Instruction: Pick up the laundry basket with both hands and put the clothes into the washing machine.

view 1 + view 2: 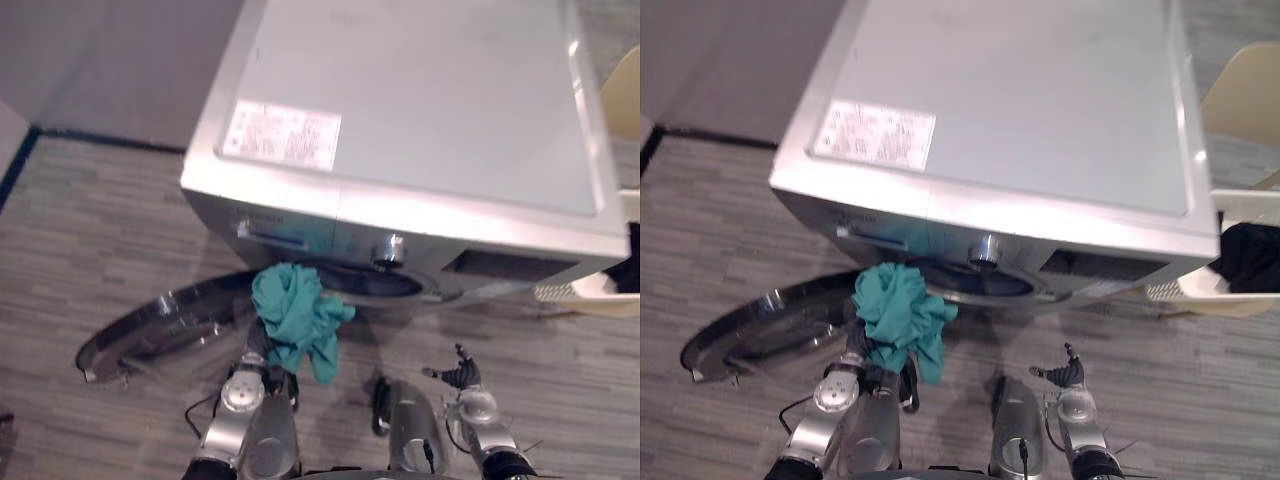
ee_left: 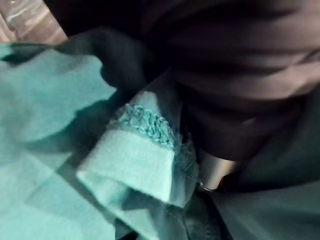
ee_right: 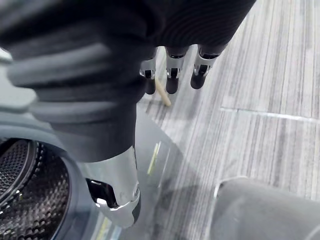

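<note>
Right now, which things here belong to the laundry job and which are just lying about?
Job: teal garment, draped on the left hand; right hand, open; washing machine, door open; laundry basket holding dark clothes.
Lying about: cream object beyond the basket; pale stick on the floor.

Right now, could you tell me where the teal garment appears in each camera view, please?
Left eye view: teal garment left of centre, bunched over the left robot hand, in front of the washing machine's door opening.
Right eye view: teal garment likewise, farther toward the picture's left.
Left wrist view: teal garment very close, its stitched hem mid-picture.
Right wrist view: the drum and floor instead.
Shared landmark: the door opening with its drum.
</note>
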